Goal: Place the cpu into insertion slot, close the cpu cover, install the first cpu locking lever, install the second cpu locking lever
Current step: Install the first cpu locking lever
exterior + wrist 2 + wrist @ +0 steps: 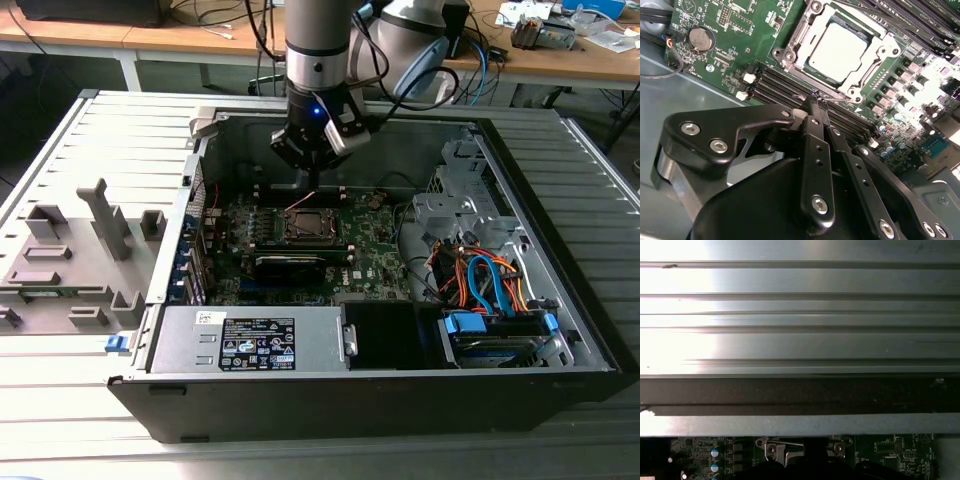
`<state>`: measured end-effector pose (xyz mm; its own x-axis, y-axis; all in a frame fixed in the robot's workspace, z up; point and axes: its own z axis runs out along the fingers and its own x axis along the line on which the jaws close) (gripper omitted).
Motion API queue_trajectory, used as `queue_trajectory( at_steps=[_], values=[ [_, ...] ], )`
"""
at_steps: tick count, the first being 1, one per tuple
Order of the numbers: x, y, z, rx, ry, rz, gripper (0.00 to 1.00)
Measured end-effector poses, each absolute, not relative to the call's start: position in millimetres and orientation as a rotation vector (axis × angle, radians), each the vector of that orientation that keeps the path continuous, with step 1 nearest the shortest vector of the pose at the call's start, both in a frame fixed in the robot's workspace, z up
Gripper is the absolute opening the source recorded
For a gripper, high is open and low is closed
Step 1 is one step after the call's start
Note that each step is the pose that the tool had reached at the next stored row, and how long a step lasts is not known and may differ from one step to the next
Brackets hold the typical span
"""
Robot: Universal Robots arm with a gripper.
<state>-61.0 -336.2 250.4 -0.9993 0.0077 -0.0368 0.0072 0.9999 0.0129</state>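
Observation:
The cpu (840,47) lies flat in the insertion slot (308,226), its pale metal face showing through the window of the cpu cover (790,56), which is folded down over it. A thin wire locking lever (300,203) rises at a slant from the socket's far edge to my fingertips. My gripper (817,101) hangs just behind the socket, over the memory slots, with its black fingers (815,145) pressed together at the lever's end (840,97). Whether the wire is pinched between them I cannot tell. In the exterior view the gripper (313,182) points straight down inside the open case.
A long black card (290,265) lies in front of the socket. The power supply (250,340) fills the near side, with a drive cage and coloured cables (490,290) on the exterior view's right. The case's back wall (800,390) stands close behind the gripper. Grey fixtures (70,260) sit outside.

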Motion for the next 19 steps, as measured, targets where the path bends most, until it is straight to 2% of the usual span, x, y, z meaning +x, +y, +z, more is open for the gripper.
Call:
queue_trajectory(
  at_steps=[19],
  values=[
    [-48.8,-336.2,250.1,0.012,3.105,0.020,0.11]
  ],
)
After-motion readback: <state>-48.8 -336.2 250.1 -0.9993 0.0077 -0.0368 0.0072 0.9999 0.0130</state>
